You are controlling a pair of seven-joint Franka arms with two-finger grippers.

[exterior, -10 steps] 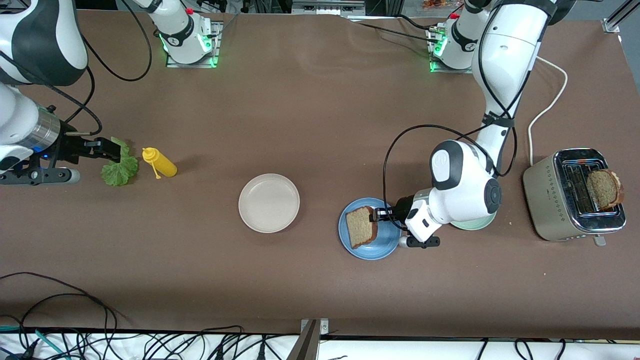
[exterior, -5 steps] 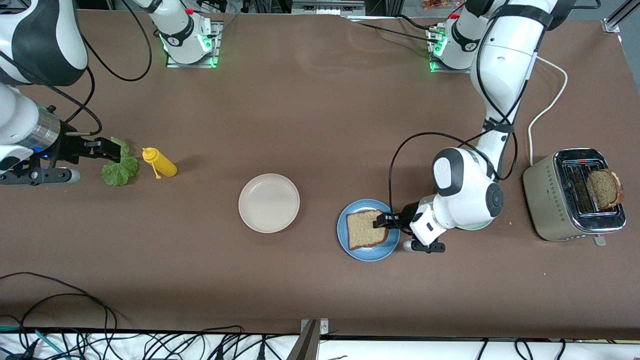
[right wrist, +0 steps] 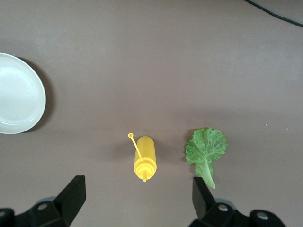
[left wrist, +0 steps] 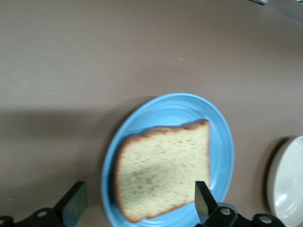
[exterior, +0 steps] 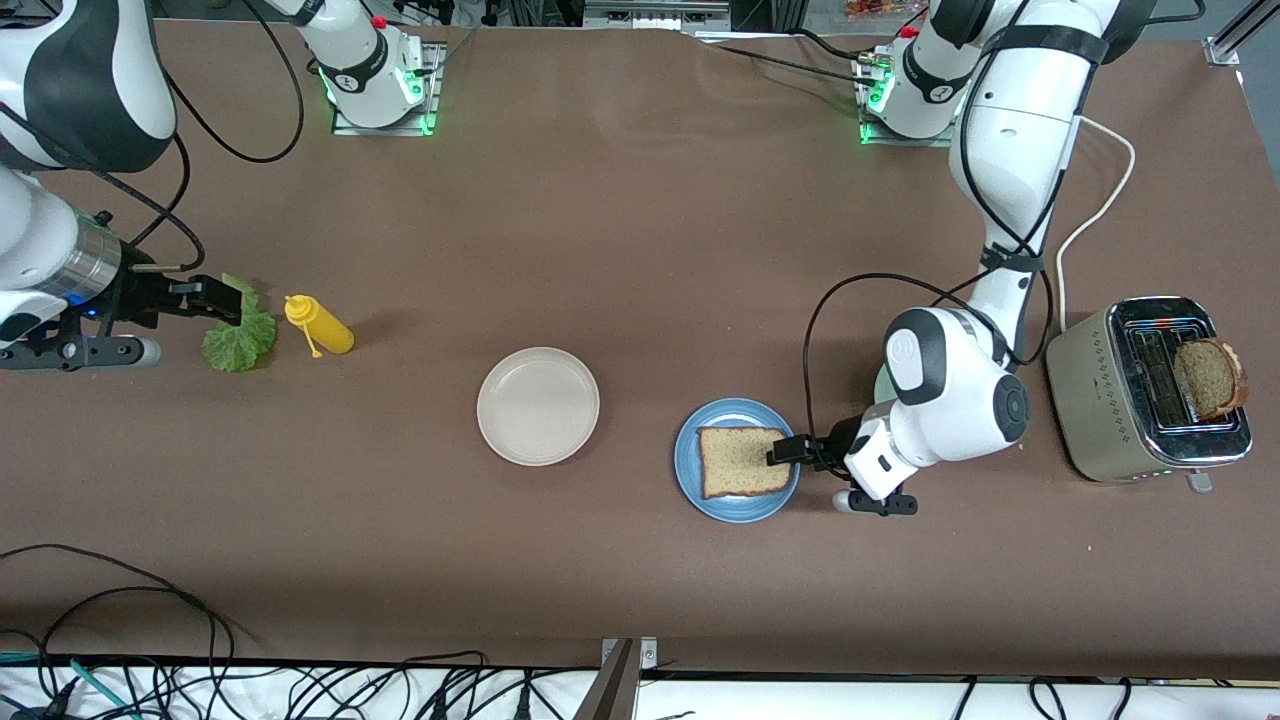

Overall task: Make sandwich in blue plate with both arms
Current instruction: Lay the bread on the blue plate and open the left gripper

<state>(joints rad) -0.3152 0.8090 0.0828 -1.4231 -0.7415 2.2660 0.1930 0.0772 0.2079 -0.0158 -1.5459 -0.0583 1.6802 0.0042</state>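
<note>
Front view: bread slice (exterior: 740, 461) on blue plate (exterior: 735, 508), fingers (exterior: 781, 455) apart.

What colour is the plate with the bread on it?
Medium blue. The plate under the bread slice shows best in the left wrist view.

A: L arm?
B: Reaches down from its base, elbow bent, wrist low. Left gripper (exterior: 784, 452) sits just over the table's middle stretch, pointing toward the R arm's end, fingers (left wrist: 75, 206) spread wide, nothing betw. them.

A: R arm?
B: Comes in at its own end of the table, wrist roughly level. Right gripper (exterior: 212, 300) hovers high, fingers (right wrist: 72, 194) apart, empty. Both arms' black cables loop off the wrists.
</note>
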